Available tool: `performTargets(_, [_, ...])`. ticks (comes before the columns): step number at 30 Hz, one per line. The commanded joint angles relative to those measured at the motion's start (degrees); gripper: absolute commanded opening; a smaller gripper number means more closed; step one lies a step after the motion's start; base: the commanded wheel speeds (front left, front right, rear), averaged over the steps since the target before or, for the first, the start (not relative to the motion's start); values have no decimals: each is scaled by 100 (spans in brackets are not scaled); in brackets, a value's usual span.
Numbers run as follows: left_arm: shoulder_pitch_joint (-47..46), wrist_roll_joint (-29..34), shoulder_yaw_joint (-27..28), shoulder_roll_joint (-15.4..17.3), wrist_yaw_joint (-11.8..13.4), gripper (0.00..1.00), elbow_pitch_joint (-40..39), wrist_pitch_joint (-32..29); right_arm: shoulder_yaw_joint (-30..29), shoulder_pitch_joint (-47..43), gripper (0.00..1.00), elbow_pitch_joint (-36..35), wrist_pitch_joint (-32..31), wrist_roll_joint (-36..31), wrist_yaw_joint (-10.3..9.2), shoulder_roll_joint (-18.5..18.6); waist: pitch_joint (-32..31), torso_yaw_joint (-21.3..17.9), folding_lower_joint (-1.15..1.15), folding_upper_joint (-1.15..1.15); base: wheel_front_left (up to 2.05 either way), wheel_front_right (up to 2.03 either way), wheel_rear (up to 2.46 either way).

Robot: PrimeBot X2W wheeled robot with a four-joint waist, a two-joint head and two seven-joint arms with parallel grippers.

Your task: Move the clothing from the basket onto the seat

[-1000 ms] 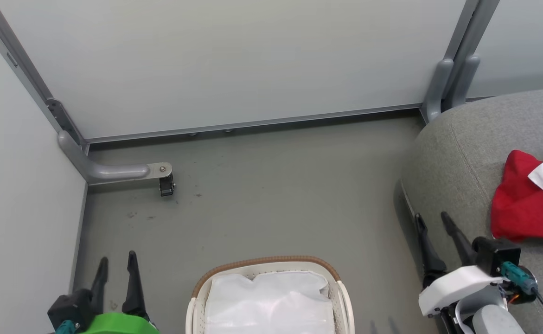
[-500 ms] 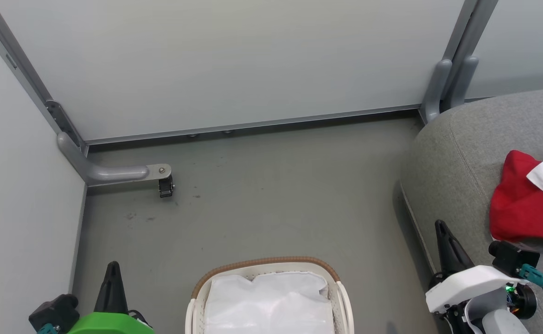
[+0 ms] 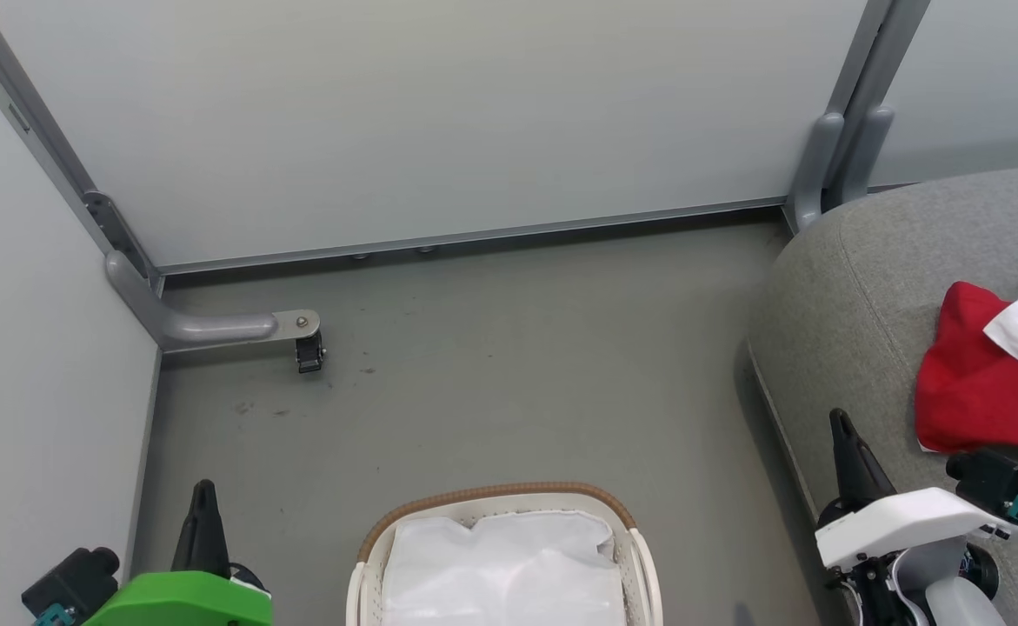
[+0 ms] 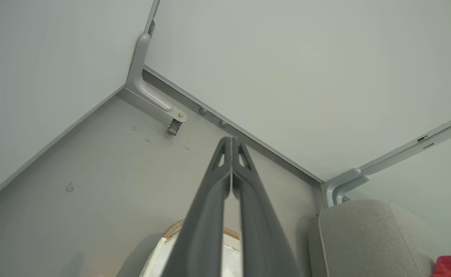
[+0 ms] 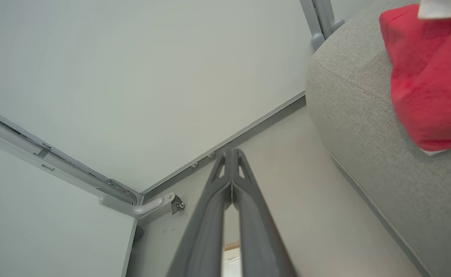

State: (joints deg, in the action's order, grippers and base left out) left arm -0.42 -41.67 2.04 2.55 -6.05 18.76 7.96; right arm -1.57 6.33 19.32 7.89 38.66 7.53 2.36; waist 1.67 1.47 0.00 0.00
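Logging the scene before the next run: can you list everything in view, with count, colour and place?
clothing: one heap, red with white, on the seat, far right.
basket: one, white with brown rim, on the floor, bottom centre.
liner: one, white, inside the basket.
seat: one, grey, right side.
support brackets: three, grey, wall corners.
caster: one, black, at left bracket's end.
left gripper: one, dark, shut, lower left.
right gripper: one, dark, shut, lower right by the seat.

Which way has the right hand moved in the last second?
Yes: the right hand shifted only slightly rightward, staying at the seat's edge, and closed.
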Motion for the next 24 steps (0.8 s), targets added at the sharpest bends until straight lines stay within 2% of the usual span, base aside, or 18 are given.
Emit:
performTargets(1, [-177,-206,46,28,-19,0,-99,-52,-38,41,0,-107,-46,219,-2,35,-2,-2,0,0,0,0,0])
performTargets(24, [-334,-1794,181,35,-62,0,-226,-510,-191,25,0,-255,-506,1898,-3,47,-37,-37,0,0,0,0,0])
